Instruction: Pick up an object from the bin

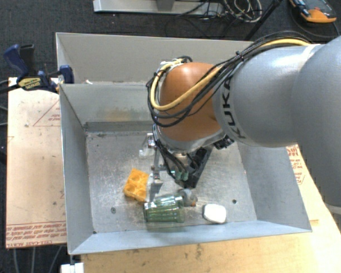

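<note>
My gripper (170,198) hangs under the arm's orange cover, low over the front middle of the bin, and it is open. One silver finger (155,181) comes down beside the left end of a green see-through bottle (163,211) that lies on its side near the front wall. The other fingertip (188,197) sits by the bottle's right end. The bottle lies just below and between them, not lifted. A yellow-orange sponge chunk (136,185) rests directly left of the left finger. To the right of the bottle lies a small white oval piece (214,213).
The arm's big grey link and orange cover hang over the bin's right and back parts and hide the floor there. The bin's front wall runs close in front of the bottle and the white piece.
</note>
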You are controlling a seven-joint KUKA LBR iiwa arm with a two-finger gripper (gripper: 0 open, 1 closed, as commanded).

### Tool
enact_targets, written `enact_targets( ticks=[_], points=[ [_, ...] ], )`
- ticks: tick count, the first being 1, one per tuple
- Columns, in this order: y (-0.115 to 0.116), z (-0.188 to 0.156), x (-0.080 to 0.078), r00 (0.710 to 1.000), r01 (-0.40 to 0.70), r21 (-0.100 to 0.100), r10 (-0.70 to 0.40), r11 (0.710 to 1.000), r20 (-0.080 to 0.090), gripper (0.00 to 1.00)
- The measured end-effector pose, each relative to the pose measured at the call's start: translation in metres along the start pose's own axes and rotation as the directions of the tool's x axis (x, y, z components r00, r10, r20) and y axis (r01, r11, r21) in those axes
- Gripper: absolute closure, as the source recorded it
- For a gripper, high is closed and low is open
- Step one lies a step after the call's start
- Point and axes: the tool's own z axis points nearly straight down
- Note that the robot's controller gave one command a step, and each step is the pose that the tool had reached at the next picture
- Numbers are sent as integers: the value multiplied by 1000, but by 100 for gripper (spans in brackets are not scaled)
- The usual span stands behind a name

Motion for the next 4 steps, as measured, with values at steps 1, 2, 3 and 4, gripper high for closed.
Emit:
enact_targets(
  ticks=[1, 2, 3, 4],
  points=[
    [-1, -4, -2, 1000, -3, -1, 3, 1000, 7, 0],
    [2, 69, -4, 989, 150, -1, -150, 989, 11, 100],
    [2, 69, -4, 989, 150, -1, -150, 989, 11, 100],
    [18, -56, -21, 976, 218, 1, -218, 976, 10, 100]
  ],
)
